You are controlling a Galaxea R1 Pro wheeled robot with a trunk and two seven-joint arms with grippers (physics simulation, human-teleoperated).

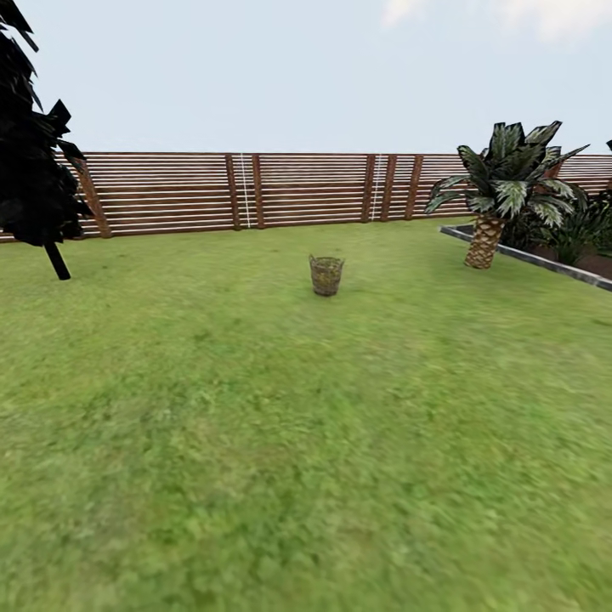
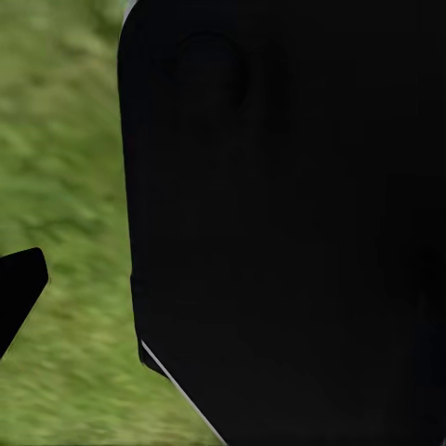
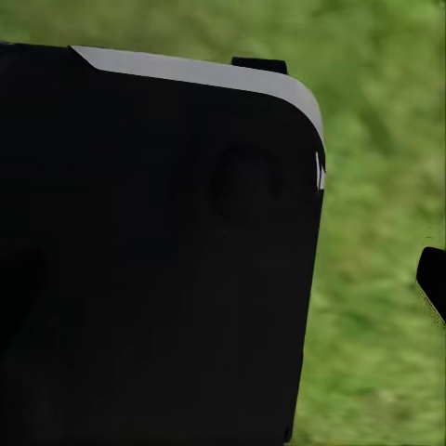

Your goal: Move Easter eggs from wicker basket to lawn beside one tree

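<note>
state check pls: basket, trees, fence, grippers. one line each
wicker basket: upright on the lawn, far off, contents too small to tell.
dark-leaved tree: standing at the lawn's left edge, thin trunk leaning.
palm: upright by the stone border.
fence: intact, closing off the back.
left gripper: a dark fingertip over grass, open or shut unclear.
right gripper: a dark fingertip over grass, open or shut unclear.

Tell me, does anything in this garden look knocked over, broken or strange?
Nothing stands out. The wicker basket stands upright on the lawn, apart from the fence, and nothing lies spilled around it.
</note>
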